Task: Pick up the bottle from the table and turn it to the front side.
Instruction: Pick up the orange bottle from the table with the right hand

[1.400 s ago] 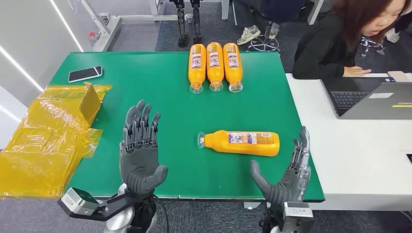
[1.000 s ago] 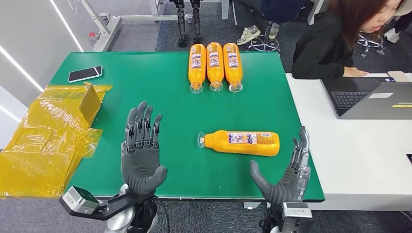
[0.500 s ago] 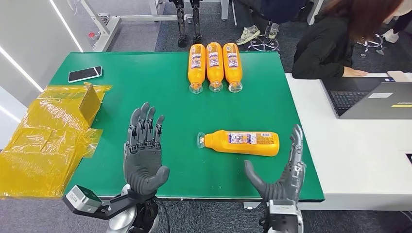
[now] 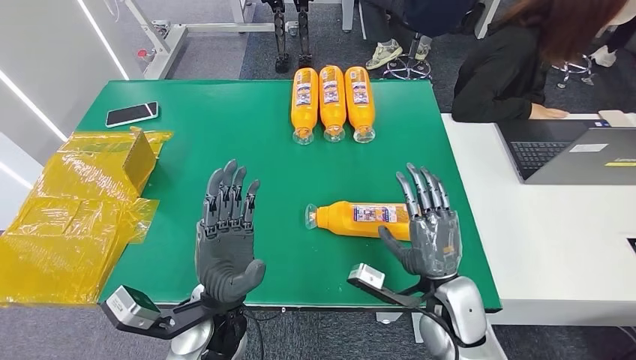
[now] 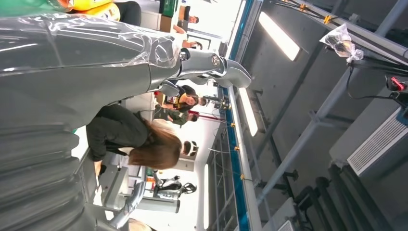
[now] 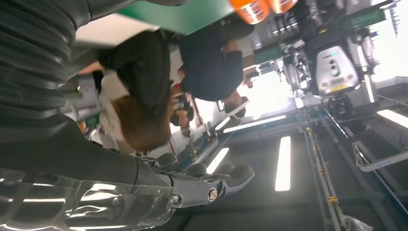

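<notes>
Orange bottle (image 4: 367, 220) unmoved; right hand (image 4: 427, 232) has swung over it.

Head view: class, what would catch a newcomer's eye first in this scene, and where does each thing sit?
Two grey robot hands rise over the near edge of the green table, fingers spread: the left hand empty, the right hand in front of the base end of a lone orange plastic bottle lying on its side. Three matching orange bottles lie side by side at the far edge.
</notes>
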{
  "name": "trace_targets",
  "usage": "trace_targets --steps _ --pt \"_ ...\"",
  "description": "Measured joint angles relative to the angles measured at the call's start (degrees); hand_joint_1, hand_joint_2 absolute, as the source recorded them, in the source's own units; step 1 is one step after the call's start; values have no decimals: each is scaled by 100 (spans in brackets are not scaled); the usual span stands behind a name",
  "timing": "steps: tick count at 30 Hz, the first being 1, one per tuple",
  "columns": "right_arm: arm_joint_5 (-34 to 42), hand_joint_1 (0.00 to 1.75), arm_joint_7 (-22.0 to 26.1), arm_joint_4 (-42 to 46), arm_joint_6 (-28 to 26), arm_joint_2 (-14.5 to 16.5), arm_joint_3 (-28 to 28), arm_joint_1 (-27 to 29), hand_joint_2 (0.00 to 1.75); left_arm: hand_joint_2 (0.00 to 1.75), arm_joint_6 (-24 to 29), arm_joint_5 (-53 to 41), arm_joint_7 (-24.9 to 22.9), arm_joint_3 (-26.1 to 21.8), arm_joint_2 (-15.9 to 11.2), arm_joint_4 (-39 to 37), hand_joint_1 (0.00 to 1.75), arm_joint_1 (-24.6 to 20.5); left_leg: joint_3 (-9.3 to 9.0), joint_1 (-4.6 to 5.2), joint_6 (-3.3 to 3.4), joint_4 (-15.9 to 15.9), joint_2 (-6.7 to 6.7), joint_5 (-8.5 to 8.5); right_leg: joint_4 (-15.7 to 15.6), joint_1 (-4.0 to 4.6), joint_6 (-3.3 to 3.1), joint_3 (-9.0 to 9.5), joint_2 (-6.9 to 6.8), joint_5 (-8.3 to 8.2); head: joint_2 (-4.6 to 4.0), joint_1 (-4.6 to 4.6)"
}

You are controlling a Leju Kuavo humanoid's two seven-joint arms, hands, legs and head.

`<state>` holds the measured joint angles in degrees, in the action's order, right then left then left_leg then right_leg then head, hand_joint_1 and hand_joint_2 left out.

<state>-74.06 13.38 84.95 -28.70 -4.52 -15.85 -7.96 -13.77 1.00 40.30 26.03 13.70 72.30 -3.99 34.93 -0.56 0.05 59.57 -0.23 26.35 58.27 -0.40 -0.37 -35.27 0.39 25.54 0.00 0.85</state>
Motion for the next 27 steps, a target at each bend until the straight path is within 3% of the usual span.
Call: trace_targets --steps 4,10,14,20,27 --pt "164 0 -96 -447 244 -380 -1 -545 175 175 -17 1 0 0 -11 0 0 18 1 0 4 1 -1 -3 0 -1 1 1 -1 -2 0 0" --pt "826 0 81 -1510 1209 -651 -212 -1746 175 175 -52 -13 0 0 -11 0 0 28 -2 0 3 1 11 -9 4 0 -4 -1 10 -8 0 -2" --pt "1339 0 310 -2355 1976 -674 -412 -2572 175 175 -96 -18 0 0 -12 -5 0 29 -1 -2 -2 1 1 -16 5 0 -4 0 2 -8 0 -1" --pt "1993 0 831 -3780 3782 -670 -864 -3553 175 175 -138 -14 0 0 -13 -48 0 24 3 -2 -3 1 -9 -17 6 2 -5 -1 -7 -9 0 1" --pt "2140 0 1008 -4983 4920 -569 -1506 -4464 175 175 -119 54 0 0 -13 -119 0 4 5 -1 -2 2 -10 -17 5 1 -5 -1 -6 -9 0 1"
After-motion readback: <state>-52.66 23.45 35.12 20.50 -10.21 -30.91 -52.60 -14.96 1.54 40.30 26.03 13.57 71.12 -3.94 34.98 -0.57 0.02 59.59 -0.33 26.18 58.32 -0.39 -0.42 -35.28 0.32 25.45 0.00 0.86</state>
